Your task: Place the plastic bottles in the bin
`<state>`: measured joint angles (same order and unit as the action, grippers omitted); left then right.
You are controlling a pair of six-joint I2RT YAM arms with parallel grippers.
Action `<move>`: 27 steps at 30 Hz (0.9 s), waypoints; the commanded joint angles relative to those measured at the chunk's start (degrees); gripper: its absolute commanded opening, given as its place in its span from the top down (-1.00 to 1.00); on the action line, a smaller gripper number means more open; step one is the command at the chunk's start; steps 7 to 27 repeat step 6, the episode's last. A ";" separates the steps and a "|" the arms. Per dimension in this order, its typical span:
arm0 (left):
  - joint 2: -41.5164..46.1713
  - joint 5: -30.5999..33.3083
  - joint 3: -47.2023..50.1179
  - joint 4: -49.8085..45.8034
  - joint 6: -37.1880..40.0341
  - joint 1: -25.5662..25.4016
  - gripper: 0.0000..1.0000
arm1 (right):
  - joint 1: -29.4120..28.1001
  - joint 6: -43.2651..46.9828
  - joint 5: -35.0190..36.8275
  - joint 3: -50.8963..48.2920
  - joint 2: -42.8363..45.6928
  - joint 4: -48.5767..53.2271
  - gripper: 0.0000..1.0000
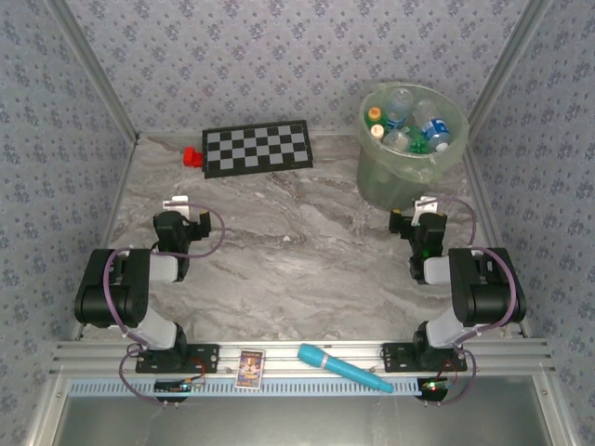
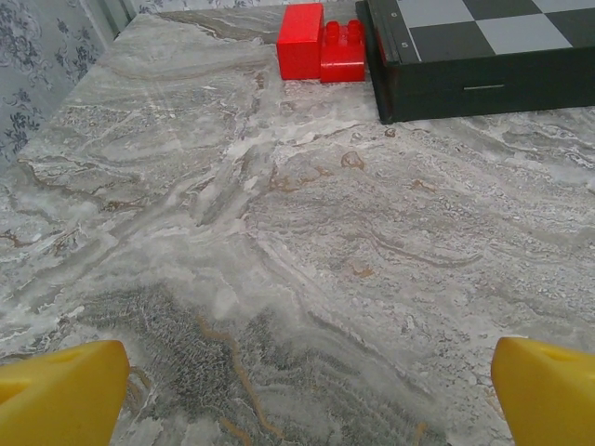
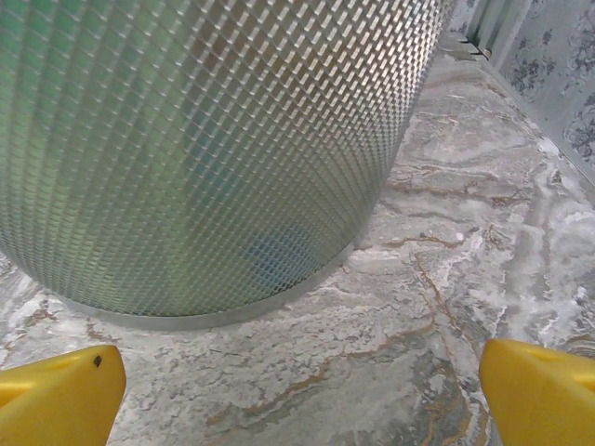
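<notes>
1. The right hand (image 3: 297,395) holds its yellow fingers (image 3: 56,395) spread wide with nothing between them. It sits low over the table (image 1: 307,260), just in front of the bin (image 1: 409,181) and facing its wall.
2. The left hand (image 2: 302,395) is just as open and empty, well to the left of the bin. It points toward a red building block (image 2: 321,42) and a chessboard (image 2: 474,56), which lie touching, also left of the bin.
3. Every one of the plastic bottles (image 1: 409,121) I can make out lies inside the bin, heaped close to its rim. There are clear ones, one with a blue label and a green one. Dim blue and green shapes show through the mesh wall.
4. Judging by this, the job looks finished or very nearly so.
5. Such bottles should be light, thin-walled and springy, and slick where the label wraps. A crushed body gives under a squeeze, so the stiff neck below the cap or the flattened middle is probably the surest hold.
6. A turquoise tube (image 1: 344,368) and a small card (image 1: 250,369) lie on the near rail, well apart from the bin, and belong to no step.
</notes>
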<state>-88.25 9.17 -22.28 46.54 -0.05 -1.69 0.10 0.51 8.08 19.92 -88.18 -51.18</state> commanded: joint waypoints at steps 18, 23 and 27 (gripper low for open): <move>0.27 -1.61 -0.68 1.53 -0.72 0.51 -0.99 | 0.34 0.28 -0.52 1.35 0.29 1.17 -0.99; 0.27 -1.61 -0.68 1.53 -0.72 0.51 -0.99 | 0.34 0.28 -0.52 1.35 0.29 1.17 -0.99; 0.27 -1.61 -0.68 1.53 -0.72 0.51 -0.99 | 0.34 0.28 -0.52 1.35 0.29 1.17 -0.99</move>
